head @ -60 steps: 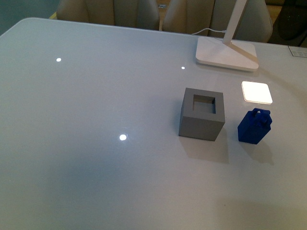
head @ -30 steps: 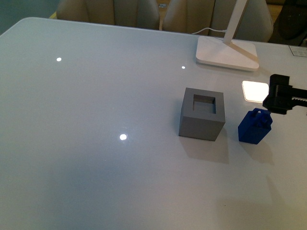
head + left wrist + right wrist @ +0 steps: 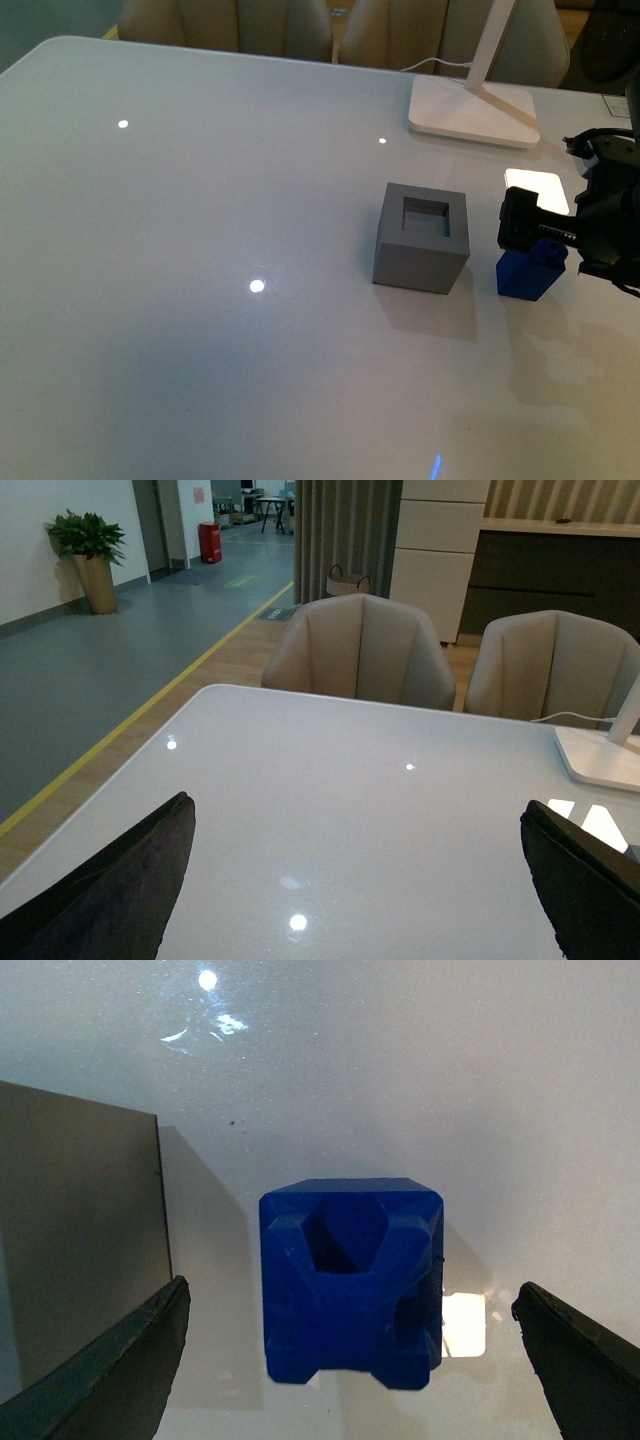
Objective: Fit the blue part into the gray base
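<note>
The gray base [image 3: 422, 238] stands on the white table right of centre, its square hole facing up and empty. The blue part [image 3: 525, 276] stands just right of it, apart from it. My right gripper [image 3: 545, 238] is open and hangs right above the blue part, hiding its top. In the right wrist view the blue part [image 3: 350, 1290] lies between the spread fingers [image 3: 110, 1380], untouched, with the gray base [image 3: 75, 1240] beside it. My left gripper [image 3: 357, 810] is open and empty over bare table, out of the front view.
A white lamp foot [image 3: 472, 112] with its slanted stem stands behind the gray base; it also shows in the left wrist view [image 3: 600, 760]. A bright light patch [image 3: 535, 185] lies on the table beside the gripper. Beige chairs [image 3: 360, 650] line the far table edge.
My right arm came into the front view from the right edge and moved left and down, until it stood over the blue part. The blocks have not moved.
</note>
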Controlling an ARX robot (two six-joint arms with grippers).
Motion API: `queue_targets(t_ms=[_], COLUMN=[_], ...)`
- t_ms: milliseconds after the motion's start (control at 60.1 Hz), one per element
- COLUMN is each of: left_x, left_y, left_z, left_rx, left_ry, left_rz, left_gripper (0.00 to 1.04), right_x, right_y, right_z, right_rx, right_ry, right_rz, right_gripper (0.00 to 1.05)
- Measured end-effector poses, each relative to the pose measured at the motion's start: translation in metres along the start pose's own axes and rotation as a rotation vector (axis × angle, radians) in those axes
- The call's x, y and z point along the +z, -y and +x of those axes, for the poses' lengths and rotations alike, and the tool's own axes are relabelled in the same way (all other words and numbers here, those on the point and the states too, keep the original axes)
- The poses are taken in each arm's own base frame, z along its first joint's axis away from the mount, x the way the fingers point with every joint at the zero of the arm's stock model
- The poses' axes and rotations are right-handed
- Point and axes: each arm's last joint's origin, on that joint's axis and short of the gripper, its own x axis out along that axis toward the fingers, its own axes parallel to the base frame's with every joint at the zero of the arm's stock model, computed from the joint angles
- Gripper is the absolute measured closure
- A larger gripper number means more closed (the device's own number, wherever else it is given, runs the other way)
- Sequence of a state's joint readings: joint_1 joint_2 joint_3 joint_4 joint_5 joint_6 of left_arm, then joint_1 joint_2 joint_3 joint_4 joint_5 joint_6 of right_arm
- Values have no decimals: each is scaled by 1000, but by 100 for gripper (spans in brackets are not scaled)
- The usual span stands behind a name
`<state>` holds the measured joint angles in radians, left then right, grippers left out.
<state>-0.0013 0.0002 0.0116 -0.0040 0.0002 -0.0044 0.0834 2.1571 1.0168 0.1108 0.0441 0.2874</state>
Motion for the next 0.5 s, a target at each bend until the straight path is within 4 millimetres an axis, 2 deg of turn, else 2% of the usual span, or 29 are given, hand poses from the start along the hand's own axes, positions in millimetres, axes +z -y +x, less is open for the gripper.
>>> queue_targets(t_ms=[116, 383, 432, 499], left_x=[0, 0, 0, 0], left_y=[0, 0, 0, 0], left_z=[0, 0, 0, 0], left_rx=[0, 0, 0, 0], left_ry=[0, 0, 0, 0], left_rz=[0, 0, 0, 0], left_gripper=[7, 7, 7, 7], right_x=[-2, -3, -3, -5], right_y=[0, 2, 2, 3], right_z=[7, 11, 10, 5], right_rx=[-4, -7, -7, -7], right_ry=[-13, -5, -1, -2], right_rz=[21, 38, 39, 39], right_gripper=[11, 52, 57, 59])
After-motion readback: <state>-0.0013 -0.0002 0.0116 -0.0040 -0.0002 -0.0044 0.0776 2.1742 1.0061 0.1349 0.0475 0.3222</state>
